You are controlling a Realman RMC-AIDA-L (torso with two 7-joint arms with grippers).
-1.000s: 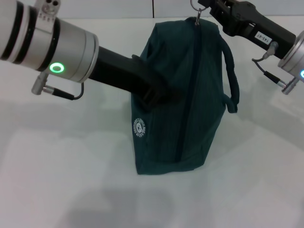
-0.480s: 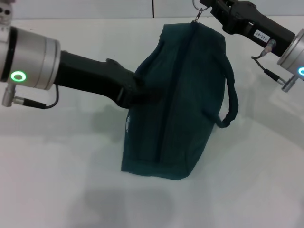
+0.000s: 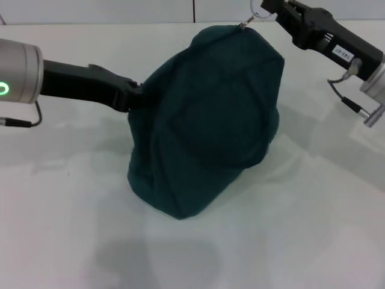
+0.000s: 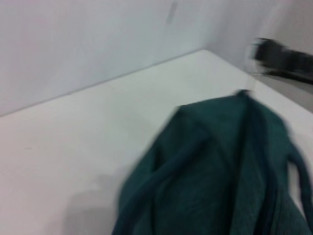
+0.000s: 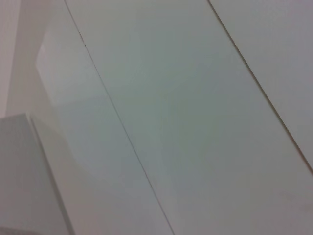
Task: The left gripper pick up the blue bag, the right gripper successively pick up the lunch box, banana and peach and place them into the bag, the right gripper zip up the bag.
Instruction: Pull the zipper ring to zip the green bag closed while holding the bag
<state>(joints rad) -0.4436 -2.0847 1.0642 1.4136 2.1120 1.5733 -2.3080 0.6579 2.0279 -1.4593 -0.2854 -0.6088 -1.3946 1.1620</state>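
Matt cloth blue bag (image 3: 204, 120) — metal ring pull (image 3: 260, 12).

The blue bag (image 3: 204, 120) hides the left gripper's (image 3: 135, 96) tips, which are nearly shut on it; the right gripper (image 3: 267, 9) is cut off by the top edge; the bag's inside cannot be seen.

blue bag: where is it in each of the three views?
Head view: the blue bag fills the centre, held up over the white table, its far end by the right gripper.
Left wrist view: the bag fills the lower right part of the picture.
Right wrist view: not in it, only pale panels.
Shared landmark: the white table.
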